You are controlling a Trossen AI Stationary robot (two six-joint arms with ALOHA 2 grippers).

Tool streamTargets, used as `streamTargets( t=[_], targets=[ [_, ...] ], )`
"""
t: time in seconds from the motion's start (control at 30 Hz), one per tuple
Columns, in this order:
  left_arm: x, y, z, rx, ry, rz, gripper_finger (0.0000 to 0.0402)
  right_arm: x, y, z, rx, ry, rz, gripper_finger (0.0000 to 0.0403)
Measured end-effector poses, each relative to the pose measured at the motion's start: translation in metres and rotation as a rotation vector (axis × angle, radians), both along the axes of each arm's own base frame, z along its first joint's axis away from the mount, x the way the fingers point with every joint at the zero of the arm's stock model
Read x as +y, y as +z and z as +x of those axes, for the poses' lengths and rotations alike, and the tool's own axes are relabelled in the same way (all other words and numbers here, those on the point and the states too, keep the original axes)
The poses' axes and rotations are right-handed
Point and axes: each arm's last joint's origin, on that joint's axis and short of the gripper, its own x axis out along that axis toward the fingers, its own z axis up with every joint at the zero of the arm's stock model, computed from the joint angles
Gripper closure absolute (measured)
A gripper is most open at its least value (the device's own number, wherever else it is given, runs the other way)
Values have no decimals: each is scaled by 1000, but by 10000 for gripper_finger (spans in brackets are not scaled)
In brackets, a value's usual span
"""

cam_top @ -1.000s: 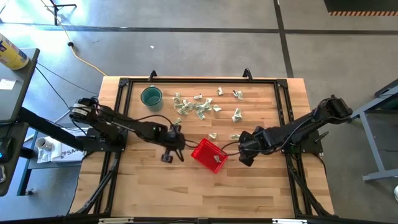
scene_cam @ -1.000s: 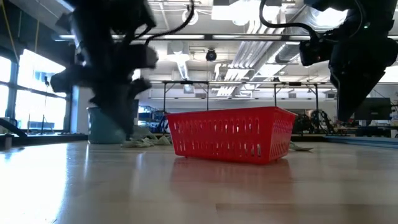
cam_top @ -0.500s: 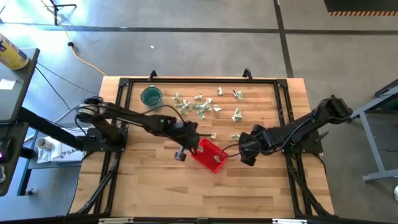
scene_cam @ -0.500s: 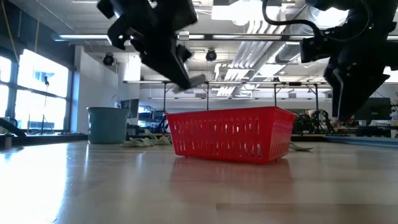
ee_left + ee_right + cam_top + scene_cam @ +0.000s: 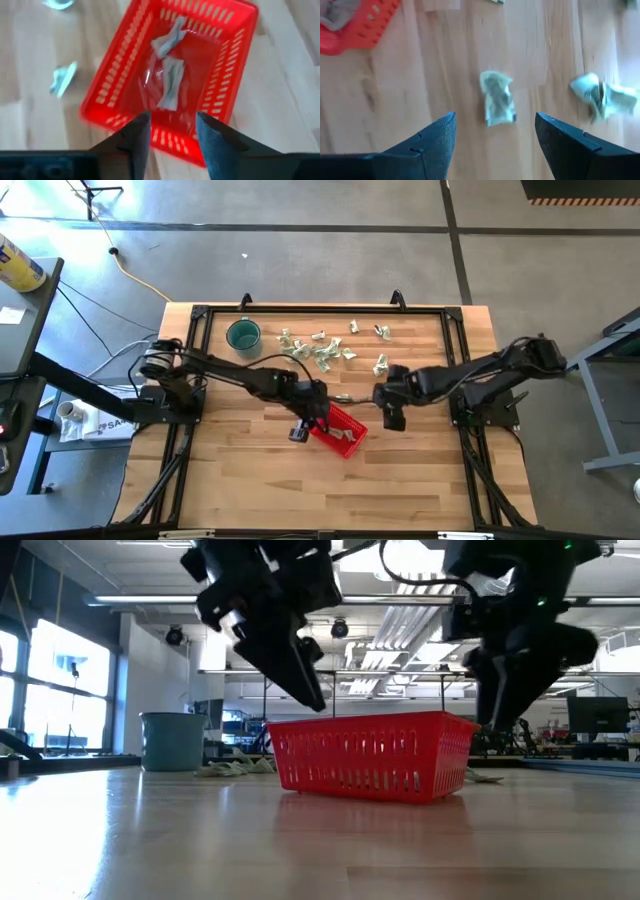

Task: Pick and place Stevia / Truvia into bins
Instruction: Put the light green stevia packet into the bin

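The red basket (image 5: 340, 432) stands on the table's middle, with two pale sachets (image 5: 170, 85) lying on its floor. My left gripper (image 5: 172, 120) hangs open above the basket's near-left rim (image 5: 300, 725), nothing between its fingers. My right gripper (image 5: 495, 120) stands open to the basket's right, above a single crumpled sachet (image 5: 497, 104) that lies flat on the wood between the lines of its fingers. Several more sachets (image 5: 318, 350) lie scattered toward the far edge.
A round teal cup (image 5: 243, 335) stands at the far left. One sachet (image 5: 342, 397) lies just beyond the basket, another (image 5: 600, 95) beside the one under my right gripper. A black frame (image 5: 300, 308) runs along the table's edges. Bare wood lies toward the near edge.
My left gripper has travelled toward the table's right edge until it is over the basket, then opened and let go of a sachet, which now lies in the basket. My right gripper has moved toward the far edge, over a loose sachet, staying open.
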Motion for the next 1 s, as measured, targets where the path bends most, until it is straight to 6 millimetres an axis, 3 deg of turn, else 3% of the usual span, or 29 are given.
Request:
streamTargets(
  t=[0.27,0.63,0.77,1.0],
  targets=[
    [4,22,-34,209,238,96,182,-37,-25,16,65,148,70,141],
    [7,14,-78,300,409,70,220,-47,-53,24,127,117,176,160],
    [9,6,-89,316,414,73,234,-47,-52,24,121,34,213,219],
    [11,-7,-105,312,407,77,247,-47,-50,24,106,-124,289,385]
  ],
)
